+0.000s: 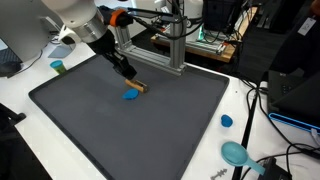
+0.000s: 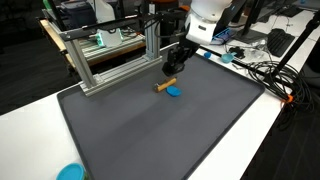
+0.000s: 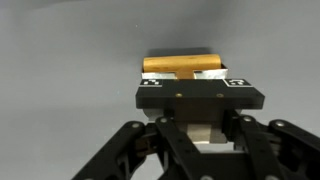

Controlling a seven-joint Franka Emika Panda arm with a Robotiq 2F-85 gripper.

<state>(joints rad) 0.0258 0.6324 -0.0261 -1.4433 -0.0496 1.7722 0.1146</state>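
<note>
Dark mat (image 1: pixel 120 130) on white table (image 1: pixel 40 150)

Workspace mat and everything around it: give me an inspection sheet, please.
Surface: dark grey mat lying flat on a white table.
Job's things: wooden block between the claw's tips; blue piece beside it on the mat, contact unclear.
Clutter: blue-topped cylinder, blue cap and teal scoop, all off the mat.
Claw: claw shut on the wooden block, low over the mat.
Cables: black cables along the table edge.
Surroundings: aluminium frame behind the mat.
</note>
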